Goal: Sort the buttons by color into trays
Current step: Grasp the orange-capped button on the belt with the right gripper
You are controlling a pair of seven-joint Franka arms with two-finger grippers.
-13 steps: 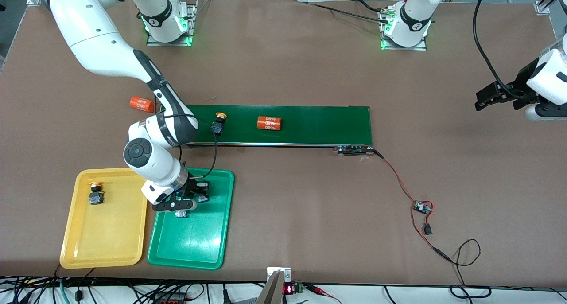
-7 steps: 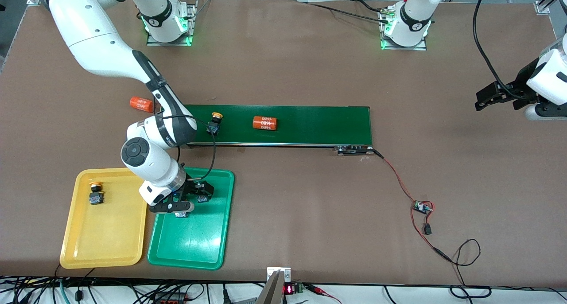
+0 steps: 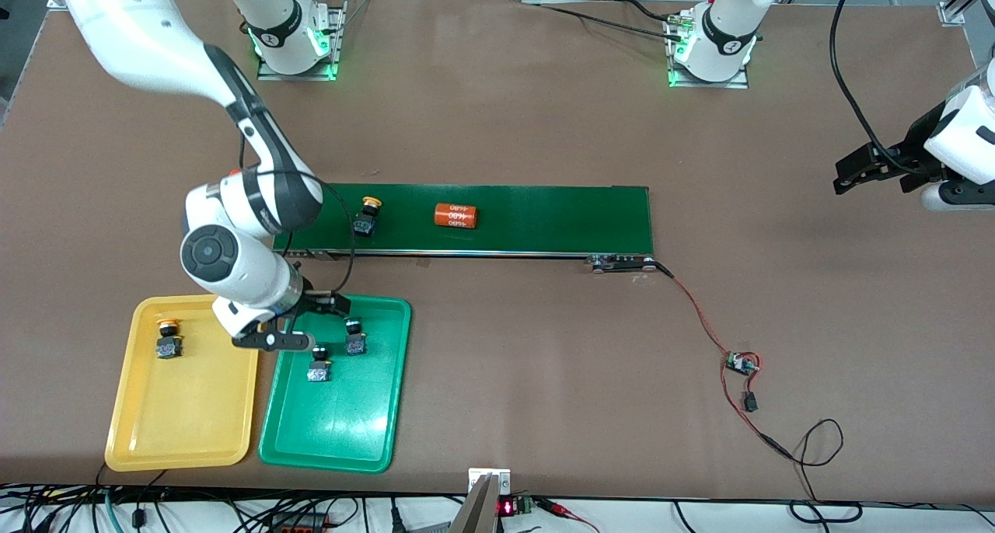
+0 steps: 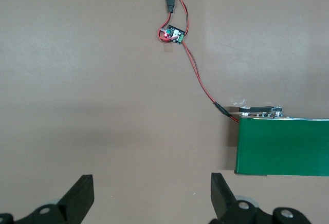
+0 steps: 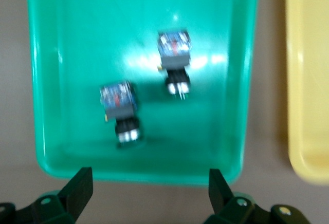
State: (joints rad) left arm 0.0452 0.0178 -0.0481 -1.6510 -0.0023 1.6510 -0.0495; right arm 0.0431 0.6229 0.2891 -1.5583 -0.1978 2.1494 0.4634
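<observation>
Front view, nearest row: yellow tray [image 3: 183, 447] and green tray [image 3: 334, 432] lie side by side on the worktop [image 3: 544, 362], the yellow one toward the right arm's end. One yellow button [image 3: 168, 339] stands in the yellow tray. Two green buttons [image 3: 319, 364] [image 3: 354, 337] stand in the green tray, apart from each other; the right wrist view shows both [image 5: 121, 112] [image 5: 175, 63] on the tray floor [image 5: 77, 39]. Right end effector [image 3: 299, 319] hangs over the green tray's edge nearest the belt, fingers [image 5: 77, 193] spread wide, holding nothing. Farther from the camera, the conveyor belt [image 3: 544, 218] carries a second yellow button [image 3: 367, 216] and an orange cylinder [image 3: 455, 215], the button toward the right arm's end. A red-black wire [image 3: 699, 315] runs from the belt's end to a small circuit board [image 3: 741, 362]. Left end effector [image 3: 871, 168] waits over bare worktop at the left arm's end, fingers [image 4: 79, 198] wide apart and empty.
</observation>
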